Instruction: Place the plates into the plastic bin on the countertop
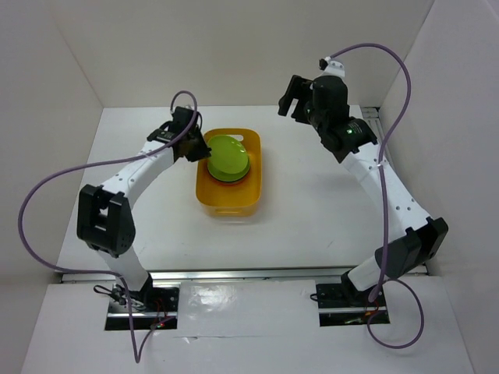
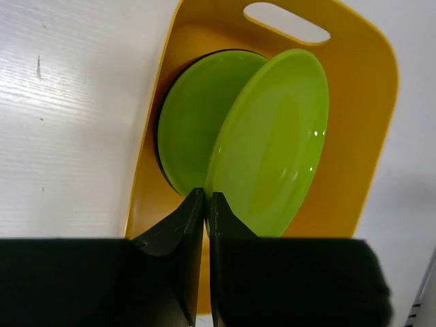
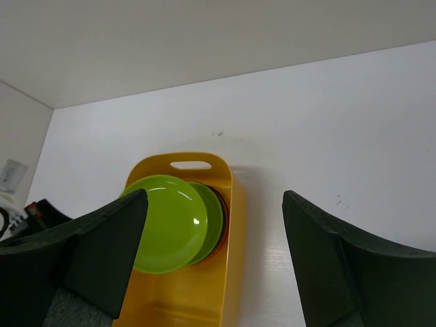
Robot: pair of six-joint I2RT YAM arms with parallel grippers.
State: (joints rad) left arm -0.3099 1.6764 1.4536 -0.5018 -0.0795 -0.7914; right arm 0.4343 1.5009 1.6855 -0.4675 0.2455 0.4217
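Note:
The yellow-orange plastic bin [image 1: 230,199] sits mid-countertop, also seen in the left wrist view [image 2: 368,109] and the right wrist view [image 3: 191,300]. My left gripper [image 1: 199,148] is shut on the rim of a lime green plate [image 2: 272,143], holding it tilted over the bin [image 1: 228,156]. A second lime green plate [image 2: 194,116] lies in the bin on a stack; a black rim and an orange rim [image 3: 221,221] show under it. My right gripper [image 1: 290,100] is open and empty, raised at the back right. No white patterned plate shows.
White walls enclose the white countertop [image 1: 320,195] at the back and both sides. The bin's slot handle [image 2: 286,22] is at its far end. Purple cables loop off both arms.

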